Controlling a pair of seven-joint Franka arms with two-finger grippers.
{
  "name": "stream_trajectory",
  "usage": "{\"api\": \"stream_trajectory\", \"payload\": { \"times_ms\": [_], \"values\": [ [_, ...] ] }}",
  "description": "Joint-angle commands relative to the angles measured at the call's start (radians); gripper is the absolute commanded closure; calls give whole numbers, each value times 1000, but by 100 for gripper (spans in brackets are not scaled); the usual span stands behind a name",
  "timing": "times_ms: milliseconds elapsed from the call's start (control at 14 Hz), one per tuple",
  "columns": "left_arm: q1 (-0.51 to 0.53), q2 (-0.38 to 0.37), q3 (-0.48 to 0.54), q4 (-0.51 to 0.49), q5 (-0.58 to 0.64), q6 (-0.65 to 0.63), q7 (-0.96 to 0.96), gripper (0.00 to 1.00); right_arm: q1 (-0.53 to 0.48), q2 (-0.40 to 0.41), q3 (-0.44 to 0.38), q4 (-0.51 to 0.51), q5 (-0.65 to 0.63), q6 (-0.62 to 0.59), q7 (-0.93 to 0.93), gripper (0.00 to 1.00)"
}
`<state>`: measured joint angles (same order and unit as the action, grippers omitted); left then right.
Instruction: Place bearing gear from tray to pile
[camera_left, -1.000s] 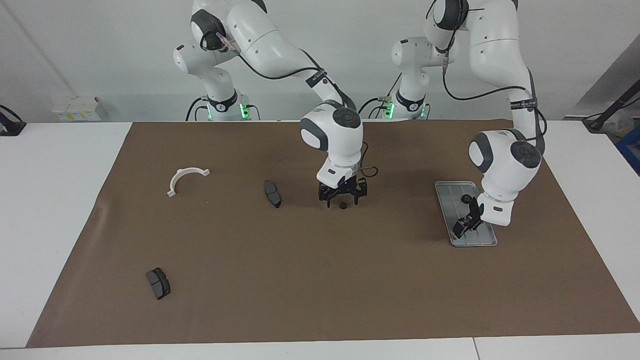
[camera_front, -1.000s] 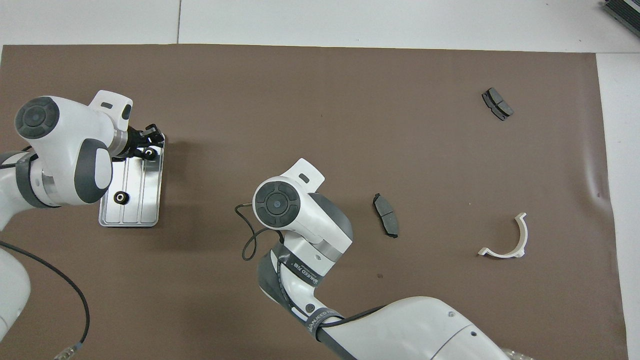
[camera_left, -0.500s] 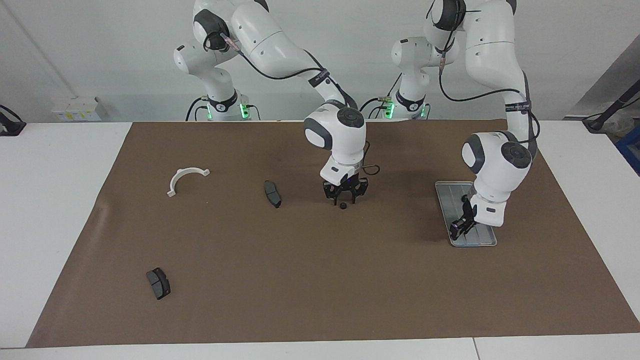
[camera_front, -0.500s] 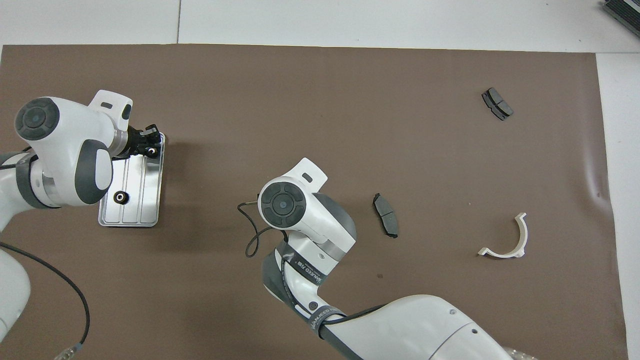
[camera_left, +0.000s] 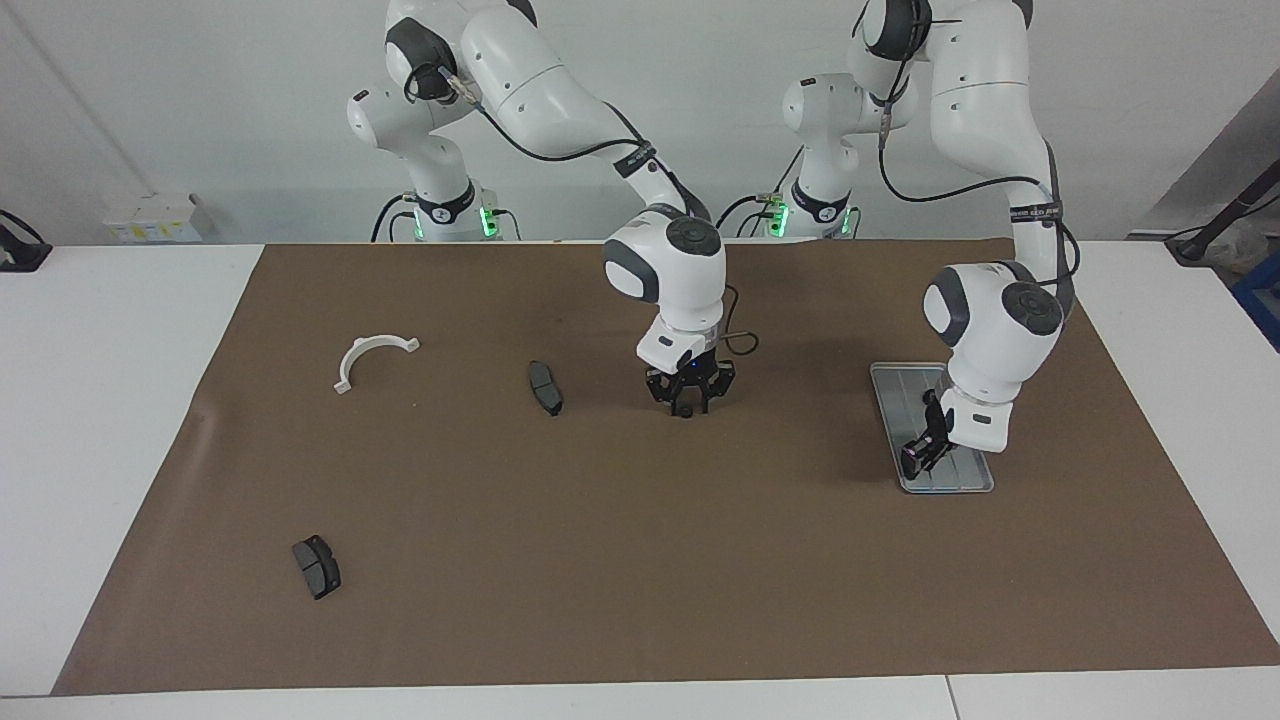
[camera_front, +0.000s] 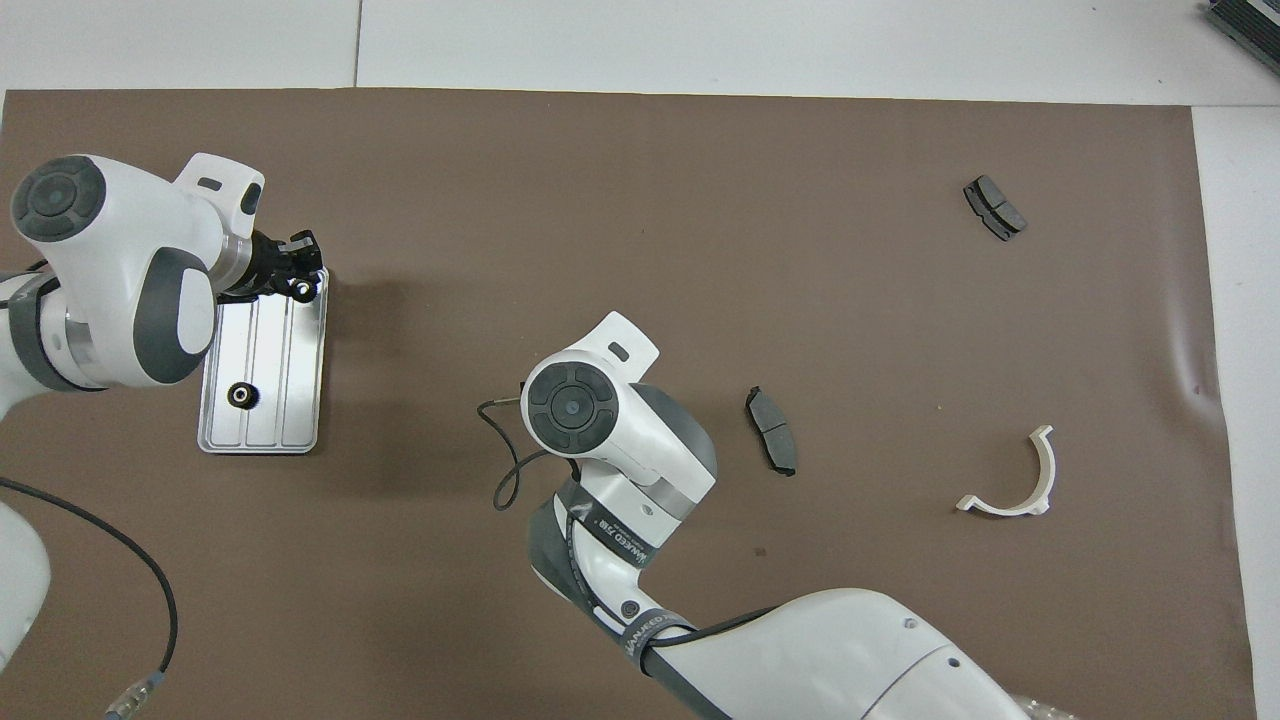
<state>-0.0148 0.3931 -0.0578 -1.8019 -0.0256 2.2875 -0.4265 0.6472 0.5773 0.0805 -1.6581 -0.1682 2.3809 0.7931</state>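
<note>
1. Right hand (camera_left: 688, 404) has been closing since a second ago. Its fingers stood apart either side of the mat gear (camera_left: 688, 411) then, and the tips are now closing on it. Left hand (camera_left: 918, 457) has shifted slightly toward the tray's end farthest from the robots, and the held gear (camera_front: 303, 290) went with it. Nothing else has moved.
2. Nearest the robots is the white bracket (camera_front: 1010, 478), a half ring flat on the mat (camera_left: 640, 560) toward the right arm's end.
3. Next out is the near pad (camera_front: 772, 430), dark grey and curved. It lies between the bracket and the right hand, apart from both.
4. Right hand is down at mid-mat between the near pad and the tray, closing on the mat gear. That gear sits at mat level. The overhead view hides this hand under its own wrist.
5. Tray (camera_front: 285, 380) is toward the left arm's end, lying lengthwise away from the robots. The tray gear (camera_front: 240, 396) lies in its nearer half, loose, black with a pale centre.
6. Left hand is over the tray's end farthest from the robots, grasping the held gear at its fingertips. I can't tell whether that gear is clear of the rim.
7. Farthest out is the far pad (camera_front: 995, 208), toward the right arm's end and well apart from the bracket and near pad.
8. White surface (camera_left: 120, 400) shows around the mat.
</note>
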Motion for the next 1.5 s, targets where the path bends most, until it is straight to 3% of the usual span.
{"api": "stream_trajectory", "payload": {
  "times_ms": [0, 214, 571, 714, 1000, 1071, 1143, 1214, 1286, 1357, 1429],
  "values": [
    [-60, -5, 9, 68, -5, -124, -15, 100, -11, -4, 2, -13, -22, 30, 29, 100],
    [-149, -14, 10, 64, -5, -148, -72, 100, -37, -26, -22, -9, -24, 40, 14, 100],
    [-295, -25, 7, 39, -7, -120, -234, 100, -210, -172, -16, -121, -19, 38, -99, 100],
    [-374, -23, 7, 9, -7, -77, -285, 100, -282, -217, -16, -176, -5, 38, -194, 100],
    [-462, -25, 7, -74, -8, 46, -317, 100, -426, -223, -15, -209, -5, 47, -389, 100],
    [-476, -26, 7, -85, -8, 47, -314, 94, -451, -217, -13, -209, 2, 64, -420, 100],
    [-482, -31, 6, -97, -8, 47, -313, 73, -471, -209, -13, -209, 33, 67, -436, 100],
    [-490, -36, 6, -109, -8, 47, -308, 45, -492, -200, -14, -203, 59, 78, -480, 100],
    [-497, -40, 6, -112, -8, 47, -307, 10, -524, -188, -15, -198, 81, 92, -533, 100],
    [-499, -40, 6, -109, -8, 41, -307, 0, -550, -171, -15, -190, 101, 96, -578, 100],
    [-494, -39, 7, -100, -8, 30, -304, 0, -566, -154, -15, -172, 114, 98, -609, 100]
  ]
}}
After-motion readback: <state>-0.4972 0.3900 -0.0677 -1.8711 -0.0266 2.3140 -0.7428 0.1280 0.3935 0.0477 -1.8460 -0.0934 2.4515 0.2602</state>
